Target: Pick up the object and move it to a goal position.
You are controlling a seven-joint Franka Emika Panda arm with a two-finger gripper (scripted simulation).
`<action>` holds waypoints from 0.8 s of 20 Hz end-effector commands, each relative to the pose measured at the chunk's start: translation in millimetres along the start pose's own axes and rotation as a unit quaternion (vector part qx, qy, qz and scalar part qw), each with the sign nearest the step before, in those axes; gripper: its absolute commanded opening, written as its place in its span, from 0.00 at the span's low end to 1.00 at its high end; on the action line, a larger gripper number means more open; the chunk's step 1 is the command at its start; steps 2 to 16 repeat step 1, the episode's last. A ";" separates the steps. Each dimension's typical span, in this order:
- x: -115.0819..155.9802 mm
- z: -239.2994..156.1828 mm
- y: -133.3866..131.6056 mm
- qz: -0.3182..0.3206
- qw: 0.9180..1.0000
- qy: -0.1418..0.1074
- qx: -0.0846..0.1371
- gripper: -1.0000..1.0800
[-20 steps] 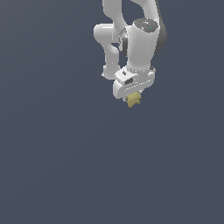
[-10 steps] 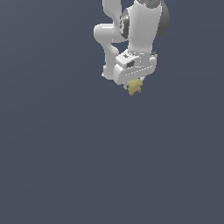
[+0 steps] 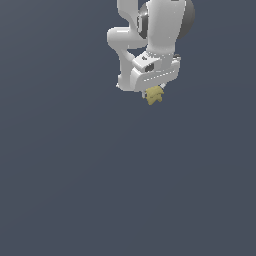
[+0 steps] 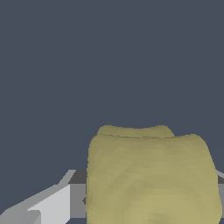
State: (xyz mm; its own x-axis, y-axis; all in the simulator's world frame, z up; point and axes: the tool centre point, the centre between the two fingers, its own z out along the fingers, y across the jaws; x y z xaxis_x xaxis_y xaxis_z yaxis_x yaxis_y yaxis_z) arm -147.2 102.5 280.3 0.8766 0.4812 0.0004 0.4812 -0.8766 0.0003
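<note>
The object [image 3: 154,95] is a small pale mustard-yellow lump with uneven edges. It hangs under the white gripper [image 3: 154,90] near the top of the exterior view, held off the ground. The gripper is shut on the object, and its fingers are mostly hidden behind the hand and the lump. In the wrist view the object [image 4: 151,177] fills the near part of the picture, with one grey-white finger [image 4: 52,203] showing beside it. The other finger is mostly hidden behind the lump.
The white arm [image 3: 160,30] rises out of the top of the exterior view. A flat dark grey-blue ground [image 3: 100,190] fills everything else in both views.
The gripper has kept rising with the object held in it, moving towards the top of the exterior view. The arm's upper links have moved partly out of frame.
</note>
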 end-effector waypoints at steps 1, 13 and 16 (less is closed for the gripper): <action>0.3 0.3 0.3 0.000 1.000 0.000 0.000 0.00; 0.3 0.3 0.3 0.000 1.000 0.000 0.000 0.00; 0.3 0.3 0.3 0.000 1.000 0.000 0.000 0.00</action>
